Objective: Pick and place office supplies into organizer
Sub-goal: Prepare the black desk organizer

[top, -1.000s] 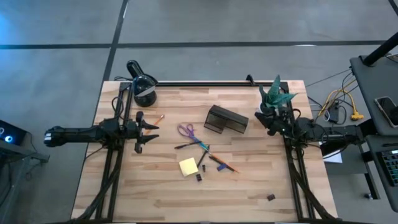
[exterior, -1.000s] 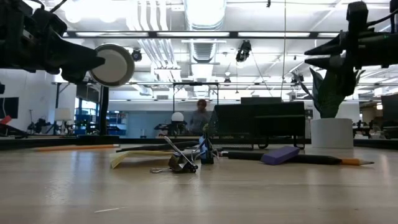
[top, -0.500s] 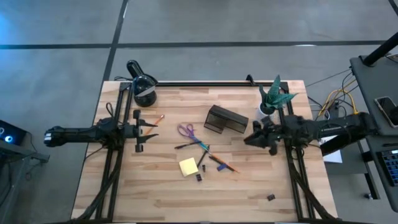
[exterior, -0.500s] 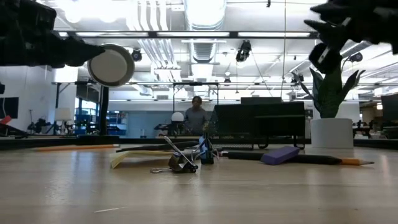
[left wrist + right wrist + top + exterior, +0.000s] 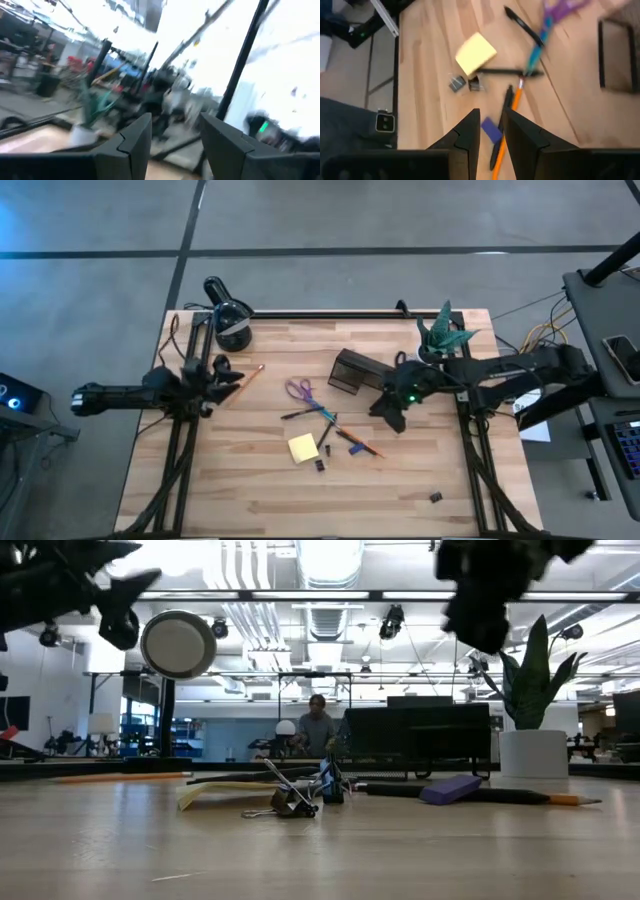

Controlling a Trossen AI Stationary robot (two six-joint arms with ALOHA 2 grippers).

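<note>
Right wrist view: my right gripper (image 5: 490, 127) hovers empty, fingers slightly parted, above the purple block (image 5: 492, 131) beside a pencil (image 5: 506, 124). I judge the block light and stiff; I'd pinch its long sides. Farther off, the organizer (image 5: 363, 372) sits mid-table. My left gripper (image 5: 226, 380) waits, spread, empty.

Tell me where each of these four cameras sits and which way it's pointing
High view: overhead, straight down on the table; both arms show.
Low view: at tabletop height, level across to the room; arms enter from above.
Left wrist view: on the left arm, facing the room; left tool open.
Right wrist view: on the right arm, facing down; right tool above the purple block.
Shared: yellow sticky-note pad in the high, low and right wrist views.
</note>
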